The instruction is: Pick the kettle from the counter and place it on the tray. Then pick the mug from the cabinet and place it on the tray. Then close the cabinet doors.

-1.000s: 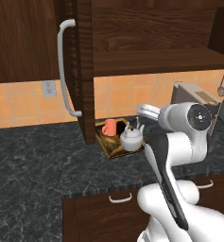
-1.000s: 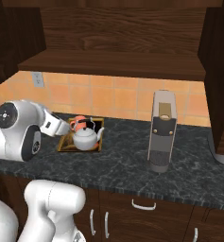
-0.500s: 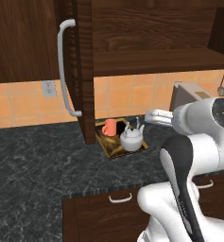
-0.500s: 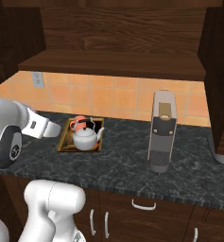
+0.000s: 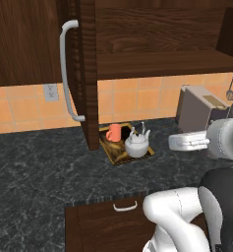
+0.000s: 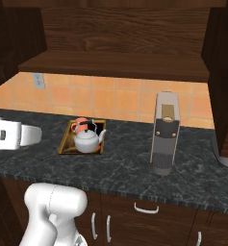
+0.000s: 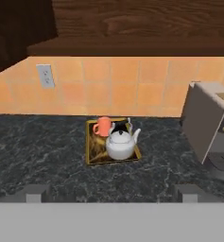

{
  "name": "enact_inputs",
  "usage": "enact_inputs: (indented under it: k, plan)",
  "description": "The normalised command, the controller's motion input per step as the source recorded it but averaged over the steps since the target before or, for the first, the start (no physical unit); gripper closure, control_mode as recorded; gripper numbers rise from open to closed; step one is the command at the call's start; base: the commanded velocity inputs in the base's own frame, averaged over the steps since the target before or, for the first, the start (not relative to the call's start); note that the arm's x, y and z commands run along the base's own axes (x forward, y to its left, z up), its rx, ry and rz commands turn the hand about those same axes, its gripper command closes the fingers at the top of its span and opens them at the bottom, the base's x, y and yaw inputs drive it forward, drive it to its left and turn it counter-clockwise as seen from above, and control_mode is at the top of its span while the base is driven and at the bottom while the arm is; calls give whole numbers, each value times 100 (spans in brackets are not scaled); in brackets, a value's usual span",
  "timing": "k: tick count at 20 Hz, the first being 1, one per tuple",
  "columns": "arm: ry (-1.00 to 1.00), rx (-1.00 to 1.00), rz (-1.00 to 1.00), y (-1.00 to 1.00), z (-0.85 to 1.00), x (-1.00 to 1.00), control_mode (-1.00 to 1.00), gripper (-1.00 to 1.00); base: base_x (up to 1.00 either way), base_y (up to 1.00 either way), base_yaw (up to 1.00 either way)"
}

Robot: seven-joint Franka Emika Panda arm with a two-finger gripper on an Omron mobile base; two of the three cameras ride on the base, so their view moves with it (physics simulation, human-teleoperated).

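The gold-rimmed tray point(image 5: 119, 156) lies on the dark marbled counter point(image 5: 39, 167) by the tiled wall. On it stand the white-grey kettle point(image 5: 136, 144) and, just behind it to the left, the orange mug point(image 5: 114, 133). The hand view shows the same trio: tray point(image 7: 92, 153), kettle point(image 7: 119, 144), mug point(image 7: 103, 125). My gripper point(image 7: 111, 193) is open, its fingertips point(image 7: 35, 191) wide apart with nothing between them, well back from the tray and level with the counter. The cabinet point(image 5: 157, 64) above is open, its doors point(image 5: 83, 74) swung out, one edge-on with its silver handle point(image 5: 65, 69).
A boxy grey coffee machine point(image 5: 201, 110) stands right of the tray. The right cabinet door point(image 6: 223, 72) hangs open over the counter's far end. A drawer unit point(image 5: 113, 221) sits below the counter's edge.
My hand has pulled away from the tray, rightward in the left base view and leftward in the right one. Kettle, mug and tray have not moved.
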Motion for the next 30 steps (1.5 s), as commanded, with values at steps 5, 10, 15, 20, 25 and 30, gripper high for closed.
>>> enact_inputs:
  k: [5,10,15,20,25,30]
  plan:
    - [-25,-25,21,22,8,-61,-100,-100,0,0,0]
    - [-29,-23,25,37,15,-38,-100,-100,0,0,0]
    - [-26,-20,32,46,9,-33,-100,-100,0,0,0]
    - [-25,-24,33,58,9,-18,-100,-100,0,0,0]
    - [-27,-25,26,60,10,-15,-100,-100,0,0,0]
    - [-27,-23,17,56,1,-13,-100,-100,0,0,0]
